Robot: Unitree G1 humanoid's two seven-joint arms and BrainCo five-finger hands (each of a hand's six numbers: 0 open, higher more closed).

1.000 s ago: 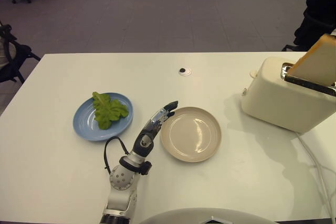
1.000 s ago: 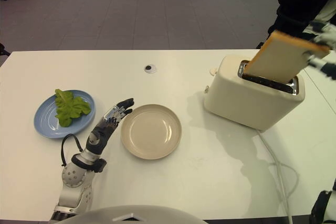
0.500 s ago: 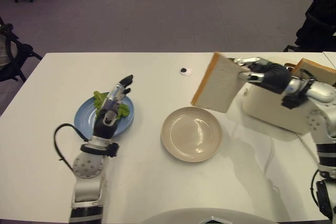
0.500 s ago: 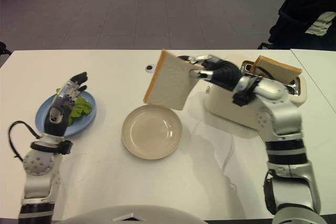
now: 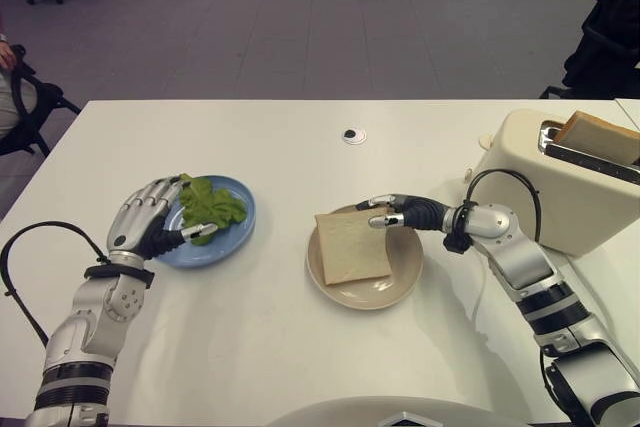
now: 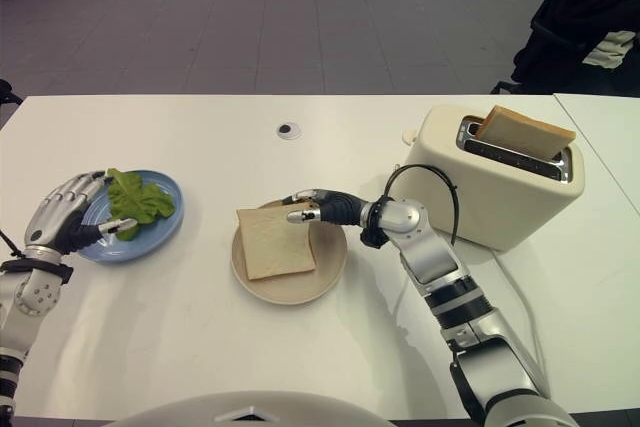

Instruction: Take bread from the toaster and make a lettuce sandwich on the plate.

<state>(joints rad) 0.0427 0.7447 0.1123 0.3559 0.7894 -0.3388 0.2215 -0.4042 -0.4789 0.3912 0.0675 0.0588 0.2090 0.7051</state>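
A slice of bread (image 5: 352, 247) lies flat on the beige plate (image 5: 400, 282) at the table's middle. My right hand (image 5: 393, 213) rests over the plate's far right rim, its fingers open above the slice's far right corner. A second slice (image 6: 523, 131) stands in the slot of the cream toaster (image 6: 480, 197) at the right. A lettuce leaf (image 5: 210, 207) lies on the blue plate (image 5: 225, 245) at the left. My left hand (image 5: 146, 224) sits on that plate's left rim, right against the leaf's near left edge.
The toaster's cable (image 6: 425, 172) runs along the table's right side. A small black dot (image 5: 349, 134) marks the table at the far middle. A dark chair (image 5: 25, 107) stands past the left edge.
My right hand has lowered the bread from the air onto the beige plate. My left hand has dropped from above the blue plate to its left rim, beside the lettuce.
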